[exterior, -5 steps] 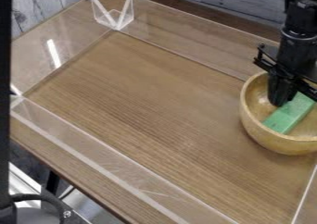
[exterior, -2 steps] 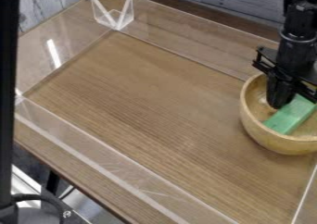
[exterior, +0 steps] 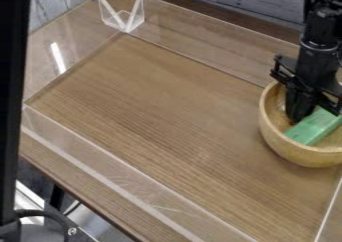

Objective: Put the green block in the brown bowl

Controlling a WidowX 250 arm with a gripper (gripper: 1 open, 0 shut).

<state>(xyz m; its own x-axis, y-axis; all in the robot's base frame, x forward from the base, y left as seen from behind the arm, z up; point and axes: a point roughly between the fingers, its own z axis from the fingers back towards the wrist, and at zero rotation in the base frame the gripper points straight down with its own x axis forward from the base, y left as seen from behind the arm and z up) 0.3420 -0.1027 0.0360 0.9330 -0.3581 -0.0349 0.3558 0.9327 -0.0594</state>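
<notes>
Green block (exterior: 315, 127) slants inside the brown bowl (exterior: 283, 144), its upper end pinched in the narrowly closed claw (exterior: 302, 105).

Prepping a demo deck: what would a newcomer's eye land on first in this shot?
The bright green block stands out most, lying tilted inside the brown bowl at the right edge of the wooden table. The black claw reaches straight down into the bowl at the block's upper end, fingers together. Around the table run clear plastic walls.
</notes>
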